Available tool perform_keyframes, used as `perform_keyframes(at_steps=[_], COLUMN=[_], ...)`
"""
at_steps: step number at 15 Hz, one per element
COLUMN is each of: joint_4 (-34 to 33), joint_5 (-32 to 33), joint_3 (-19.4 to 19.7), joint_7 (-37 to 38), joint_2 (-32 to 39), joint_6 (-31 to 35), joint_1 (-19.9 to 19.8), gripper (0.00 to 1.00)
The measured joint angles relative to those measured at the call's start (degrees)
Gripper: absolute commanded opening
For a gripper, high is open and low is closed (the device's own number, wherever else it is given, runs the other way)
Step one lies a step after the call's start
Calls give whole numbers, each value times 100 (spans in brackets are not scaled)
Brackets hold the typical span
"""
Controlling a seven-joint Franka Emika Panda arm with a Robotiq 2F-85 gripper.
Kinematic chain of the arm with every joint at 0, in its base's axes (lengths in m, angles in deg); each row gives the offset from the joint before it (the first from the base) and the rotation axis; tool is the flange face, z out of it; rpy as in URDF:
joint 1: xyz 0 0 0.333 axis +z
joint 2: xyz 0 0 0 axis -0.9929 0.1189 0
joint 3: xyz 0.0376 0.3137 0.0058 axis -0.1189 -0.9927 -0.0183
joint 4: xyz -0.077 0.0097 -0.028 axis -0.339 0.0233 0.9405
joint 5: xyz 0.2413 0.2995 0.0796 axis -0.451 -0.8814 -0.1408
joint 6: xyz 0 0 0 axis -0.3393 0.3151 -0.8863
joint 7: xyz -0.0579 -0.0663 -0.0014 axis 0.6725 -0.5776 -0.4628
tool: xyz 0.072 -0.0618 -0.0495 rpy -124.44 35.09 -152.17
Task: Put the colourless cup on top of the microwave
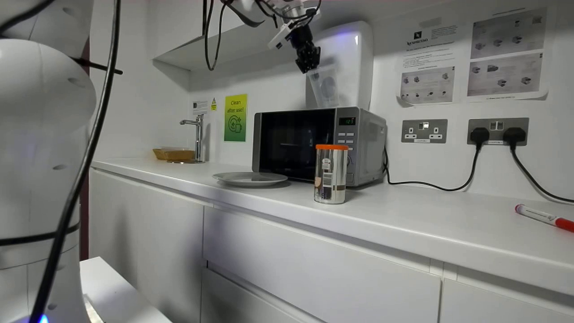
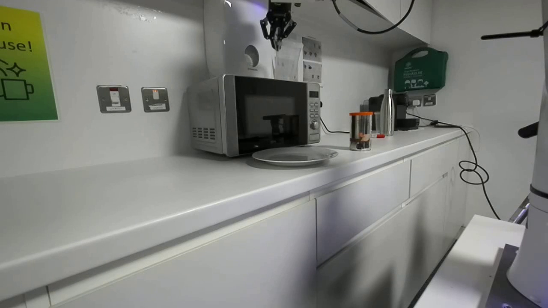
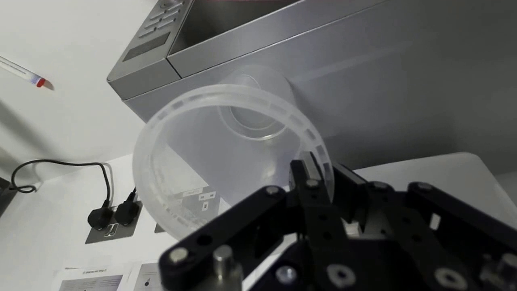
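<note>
The colourless cup, a see-through tumbler, shows in both exterior views (image 1: 327, 89) (image 2: 287, 64) and the wrist view (image 3: 242, 165). My gripper (image 1: 310, 67) is above the microwave and shut on the cup's rim. In the wrist view the gripper (image 3: 320, 161) has one finger inside the rim and one outside. The cup is slightly tilted, its mouth facing the wrist camera. Its base is over the microwave's top (image 3: 383, 76), near the control-panel end; I cannot tell if it touches. The silver microwave (image 1: 296, 143) stands on the counter with its door shut, also in an exterior view (image 2: 269, 115).
A white wall-mounted box (image 1: 347, 58) is close behind the cup. An overhead cupboard (image 1: 260, 49) is near the arm. A grey plate (image 1: 250, 179) and a silver can with an orange lid (image 1: 329, 179) stand before the microwave. A marker (image 1: 545, 216) lies on the counter.
</note>
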Motion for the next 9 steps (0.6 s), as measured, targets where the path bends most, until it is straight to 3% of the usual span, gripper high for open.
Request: perform_keyframes(at_steps=[3, 4, 6, 9], joint_4=[0, 0, 0, 0], joint_5=[-4, -4, -5, -7], joint_3=[15, 19, 23, 28], joint_7=[8, 8, 8, 8], joint_2=[33, 39, 42, 74], joint_6=[105, 125, 132, 132], joint_1=[-1, -1, -1, -6], gripper=[2, 32, 41, 63])
